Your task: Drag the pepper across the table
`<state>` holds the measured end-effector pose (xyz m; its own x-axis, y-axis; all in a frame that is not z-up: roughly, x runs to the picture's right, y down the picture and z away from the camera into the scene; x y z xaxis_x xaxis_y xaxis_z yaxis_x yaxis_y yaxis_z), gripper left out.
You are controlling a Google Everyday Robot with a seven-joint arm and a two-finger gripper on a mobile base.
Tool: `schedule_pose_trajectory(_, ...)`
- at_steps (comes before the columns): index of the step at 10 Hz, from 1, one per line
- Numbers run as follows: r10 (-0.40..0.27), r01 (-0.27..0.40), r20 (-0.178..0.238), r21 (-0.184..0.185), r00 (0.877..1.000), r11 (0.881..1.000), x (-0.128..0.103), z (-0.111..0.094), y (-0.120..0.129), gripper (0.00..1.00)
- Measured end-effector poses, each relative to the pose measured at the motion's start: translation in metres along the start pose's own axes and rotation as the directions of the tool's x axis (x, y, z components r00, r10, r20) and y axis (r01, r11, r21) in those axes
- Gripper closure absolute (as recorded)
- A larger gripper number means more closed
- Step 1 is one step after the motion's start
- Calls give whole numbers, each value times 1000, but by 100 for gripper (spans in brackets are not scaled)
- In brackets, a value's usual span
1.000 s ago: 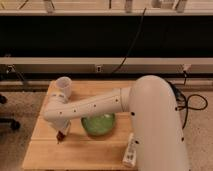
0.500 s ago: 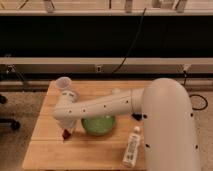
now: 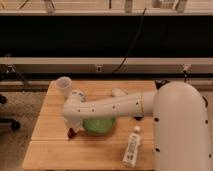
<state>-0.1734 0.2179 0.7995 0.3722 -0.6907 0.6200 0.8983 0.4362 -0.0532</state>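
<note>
Wooden table (image 3: 47,152) | end effector (image 3: 73,131) over pepper (image 3: 71,133), mostly hidden | finger state unclear

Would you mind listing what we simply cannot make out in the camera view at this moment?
- Gripper: at the green bowl's left edge; the arm covers most of it, so its finger state is unreadable.
- Pepper: only a small dark red bit shows below the gripper; contact is unclear.
- Green bowl: the arm hides its far half and contents.
- White bottle: label too small to read.
- Table: the arm's white body covers its right end.
</note>
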Motion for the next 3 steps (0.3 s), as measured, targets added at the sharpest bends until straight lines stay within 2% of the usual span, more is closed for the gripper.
schedule_pose_trajectory(3,18,-18,4,14,1000,1000,12,-6,14,100)
